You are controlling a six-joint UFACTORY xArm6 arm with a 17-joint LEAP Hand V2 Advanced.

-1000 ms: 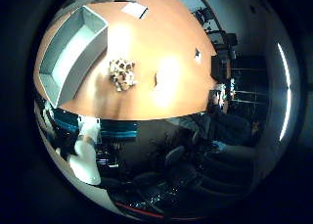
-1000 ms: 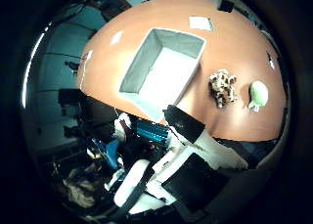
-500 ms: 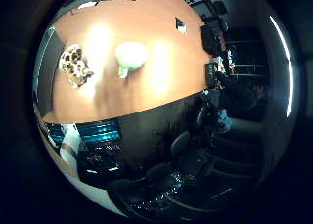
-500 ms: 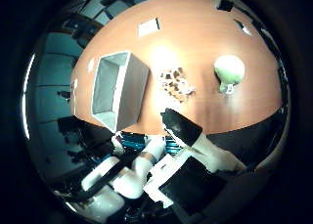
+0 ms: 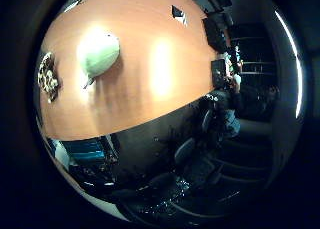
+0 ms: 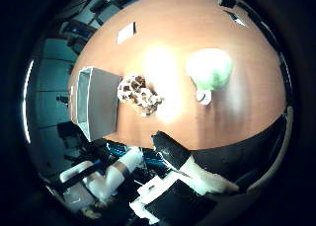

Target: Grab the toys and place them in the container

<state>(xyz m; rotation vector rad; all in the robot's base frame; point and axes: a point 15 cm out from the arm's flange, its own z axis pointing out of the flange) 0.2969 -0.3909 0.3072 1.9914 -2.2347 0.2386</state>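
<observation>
Lying on table (image 6: 247, 112): green toy (image 6: 211, 70), spotted brown toy (image 6: 139, 94) near grey container (image 6: 96, 105). Robot hand (image 6: 182, 179) hovering above; nothing grasped.

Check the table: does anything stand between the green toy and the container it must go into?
Yes. The spotted brown toy lies on the table between the green toy and the grey container, right beside the container.

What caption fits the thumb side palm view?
Hand above wooden table: green toy, spotted toy beside grey container.
</observation>
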